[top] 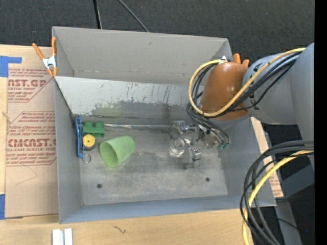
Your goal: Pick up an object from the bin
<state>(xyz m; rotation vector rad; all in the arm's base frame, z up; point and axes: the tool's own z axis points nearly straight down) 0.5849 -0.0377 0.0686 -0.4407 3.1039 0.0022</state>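
Down in the grey metal bin [153,200], right of the middle of the floor: gripper [187,149], reaching in from the right below the orange wrist cover [225,88] and its loops of yellow and black cables [196,93]. Released or clenched: cannot tell, with metal parts and glare crowded together there. Nothing plainly held.

Just left of the gripper, touching or nearly touching it: a small clear round thing [177,147], glassy and pale against the floor, kind too hard to make out. Lying well apart from both the far and near walls.

Further left, well apart from the gripper: a green cup [117,151], tipped on its side, mouth turned toward the near left. Beside it toward the left wall: a green block [94,128] with a yellow disc [89,141] just nearer. Against the left wall itself: a blue strip [78,137], running far to near. No lettering legible on any of these things.
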